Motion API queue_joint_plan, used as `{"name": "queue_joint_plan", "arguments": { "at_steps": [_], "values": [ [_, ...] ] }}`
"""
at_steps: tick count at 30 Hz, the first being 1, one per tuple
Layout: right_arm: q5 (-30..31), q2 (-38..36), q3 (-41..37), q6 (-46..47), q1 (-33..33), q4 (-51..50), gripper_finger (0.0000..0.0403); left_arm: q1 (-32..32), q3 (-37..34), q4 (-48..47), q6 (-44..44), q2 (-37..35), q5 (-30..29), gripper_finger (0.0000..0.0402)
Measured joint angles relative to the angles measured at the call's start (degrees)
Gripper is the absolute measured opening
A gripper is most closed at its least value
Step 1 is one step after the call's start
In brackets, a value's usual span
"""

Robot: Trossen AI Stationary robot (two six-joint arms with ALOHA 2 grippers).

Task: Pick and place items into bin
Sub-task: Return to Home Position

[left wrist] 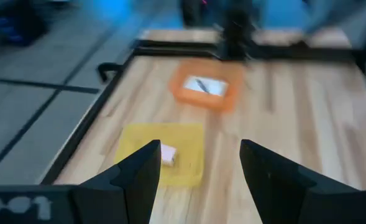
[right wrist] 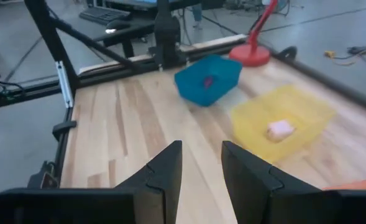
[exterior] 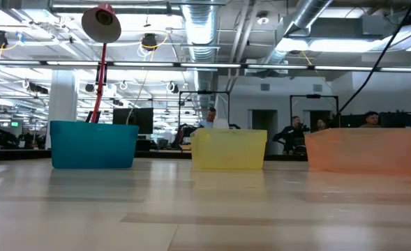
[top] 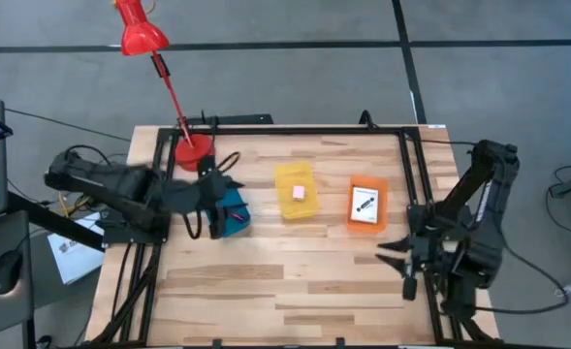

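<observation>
Inside orange bin (top: 367, 231), note white card (top: 362, 217), black mark (top: 364, 205) slanted diagonally; left end effector (top: 233, 184) released over blue bin (top: 237, 219), right end effector (top: 395, 254) released.

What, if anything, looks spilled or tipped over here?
Nothing stands out. The blue bin, yellow bin and orange bin stand upright in a row. The pink cube lies in the yellow one, the white card in the orange one. The left gripper and right gripper are open, holding nothing.

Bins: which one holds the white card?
Orange bin, rightmost in the high view. Yellow bin holds a pink cube, blue bin a purple pen-like item.
</observation>
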Motion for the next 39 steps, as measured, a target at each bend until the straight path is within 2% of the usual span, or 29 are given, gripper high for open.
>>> {"name": "queue_joint_plan", "arguments": {
  "at_steps": [2,5,7,9,12,16,20,23,26,28,31,36,39],
  "values": [
    [-0.17,-0.22,-4.86,-3.59,-0.51,8.18,0.0107,-1.19,-11.42,9.46,-3.42,-4.53,-3.47,0.021],
    [-0.01,-0.48,-8.93,-8.01,-2.53,16.44,0.0107,-2.12,-25.62,18.05,-8.12,-9.68,-1.87,0.021],
    [0.23,-1.85,-9.47,-10.86,-4.46,17.55,0.0107,-2.49,-32.7,22.57,-13.3,-12.48,-0.79,0.021],
    [0.22,-4.12,-9.47,-15.61,-7.07,17.61,0.0107,-2.55,-36.9,27.16,-14.59,-15.59,-1.24,0.021],
    [-0.92,-9.91,-9.47,-24.45,-11.34,17.63,0.0107,-2.45,-38.85,28.57,-11.56,-21.49,-3.9,0.021],
    [-3.56,-19.85,-9.47,-36.45,-14.65,19.13,0.0107,-2.0,-36.53,25.79,-4.05,-31.22,-6.17,0.021],
    [-5.12,-28.28,-9.71,-47.32,-14.65,24.18,0.0107,-2.03,-35.59,23.05,1.53,-41.48,-1.52,0.021],
    [-2.43,-32.49,-14.51,-56.37,-14.7,31.97,0.0107,-2.03,-40.61,24.91,3.34,-46.83,1.64,0.021],
    [-1.72,-34.54,-24.29,-60.76,-16.59,43.8,0.0107,-2.0,-50.32,33.77,3.21,-48.8,1.46,0.021],
    [-4.17,-34.46,-30.94,-62.47,-18.33,53.54,0.0107,-2.01,-55.67,38.71,1.78,-49.38,1.72,0.021],
    [-10.5,-35.16,-36.76,-68.92,-20.51,65.03,0.0107,-2.01,-58.63,40.75,0.22,-50.37,2.71,0.021],
    [-13.55,-44.76,-35.42,-84.28,-22.38,67.89,0.0107,-1.99,-58.03,42.22,3.06,-52.83,-0.09,0.021],
    [-18.64,-51.69,-36.2,-86.82,-23.26,67.15,0.0107,-2.0,-58.0,40.56,3.47,-54.39,-0.13,0.021]
  ]
}}
